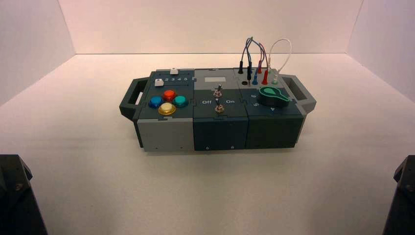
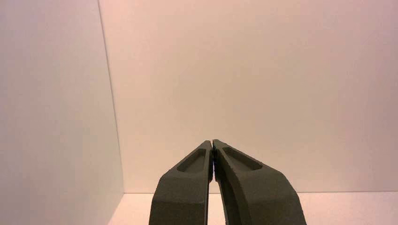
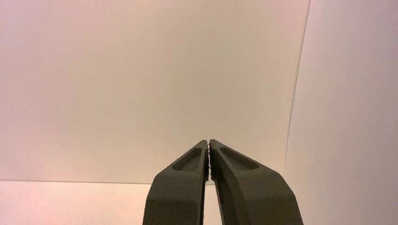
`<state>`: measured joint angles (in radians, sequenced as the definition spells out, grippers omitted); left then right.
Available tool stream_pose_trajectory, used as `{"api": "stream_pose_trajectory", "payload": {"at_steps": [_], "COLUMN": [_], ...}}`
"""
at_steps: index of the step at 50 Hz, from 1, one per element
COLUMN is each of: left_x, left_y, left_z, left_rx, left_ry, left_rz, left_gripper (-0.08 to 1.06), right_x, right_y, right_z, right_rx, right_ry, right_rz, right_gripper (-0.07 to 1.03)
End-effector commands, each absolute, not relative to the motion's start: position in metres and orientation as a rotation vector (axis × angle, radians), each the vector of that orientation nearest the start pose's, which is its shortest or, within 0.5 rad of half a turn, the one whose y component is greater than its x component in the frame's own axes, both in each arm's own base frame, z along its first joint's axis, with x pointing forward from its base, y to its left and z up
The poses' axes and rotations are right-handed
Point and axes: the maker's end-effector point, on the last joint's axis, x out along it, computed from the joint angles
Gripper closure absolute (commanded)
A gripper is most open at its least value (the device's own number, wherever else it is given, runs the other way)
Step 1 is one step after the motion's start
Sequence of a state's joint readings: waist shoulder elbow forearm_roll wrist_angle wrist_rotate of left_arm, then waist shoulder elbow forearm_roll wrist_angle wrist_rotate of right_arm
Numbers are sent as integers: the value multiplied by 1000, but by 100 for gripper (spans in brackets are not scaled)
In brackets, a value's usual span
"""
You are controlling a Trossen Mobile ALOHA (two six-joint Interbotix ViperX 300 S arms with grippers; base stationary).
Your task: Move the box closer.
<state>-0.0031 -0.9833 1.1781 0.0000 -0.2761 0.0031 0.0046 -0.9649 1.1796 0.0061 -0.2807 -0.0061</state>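
Your inventory, taking the box as the landmark.

Box: wide dark teal-and-grey panel unit. You find it resting on the white table, roughly central and well apart from both arms, with a handle at each end, the left handle and the right handle.

Left section of the box: four coloured buttons clustered together, orange, blue, teal and yellow, with two small white sliders behind them.

Middle section: two toggle switches, one behind the other.

Right section: green knob, and behind it the wires, plugged in and arching above the box's back edge.

Left gripper: you see its fingers pressed together, holding nothing, pointing at the white back wall. Its arm sits at the near left corner, well short of the box.

Right gripper: fingers likewise closed on nothing, parked at the near right corner, well short of the box.
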Motion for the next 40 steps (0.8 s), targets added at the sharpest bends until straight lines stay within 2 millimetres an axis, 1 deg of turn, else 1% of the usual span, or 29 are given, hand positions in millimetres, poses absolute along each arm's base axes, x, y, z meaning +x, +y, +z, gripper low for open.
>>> {"api": "stream_pose_trajectory", "payload": {"at_steps": [1, 4, 11, 13, 19, 21, 24, 30, 34, 35, 36, 37, 40], "left_x": [243, 245, 257, 260, 272, 281, 289, 309, 318, 320, 324, 325, 333], "left_y": [-2, -2, -7, -9, -18, -25, -32, -61, -88, -91, -101, -104, -125], "left_z": [308, 306, 298, 300, 290, 281, 272, 239, 219, 217, 209, 207, 188], "left_rx": [3, 6, 3, 3, 9, 13, 17, 43, 72, 77, 86, 88, 111], "left_ry": [-101, -80, -6, 1, 90, 156, 220, 406, 510, 521, 555, 566, 644], "left_rz": [-7, -9, -26, -35, -68, -88, -109, -193, -264, -271, -295, -302, -345], "left_gripper": [101, 101, 101, 101, 101, 101, 101, 101, 101, 101, 101, 101, 101], "right_x": [258, 259, 262, 264, 269, 272, 276, 290, 303, 305, 311, 313, 325], "right_y": [5, 6, 13, 16, 26, 33, 40, 62, 75, 77, 82, 84, 95], "right_z": [282, 282, 279, 278, 274, 268, 263, 246, 232, 230, 226, 224, 211], "right_rx": [37, 40, 42, 43, 35, 30, 26, 8, -13, -16, -24, -28, -53], "right_ry": [1, 21, 76, 93, 146, 186, 230, 365, 463, 475, 510, 522, 595], "right_rz": [17, 19, 44, 55, 93, 115, 137, 203, 233, 238, 247, 250, 274], "right_gripper": [98, 98, 98, 98, 98, 98, 98, 98, 98, 98, 98, 98, 98]}}
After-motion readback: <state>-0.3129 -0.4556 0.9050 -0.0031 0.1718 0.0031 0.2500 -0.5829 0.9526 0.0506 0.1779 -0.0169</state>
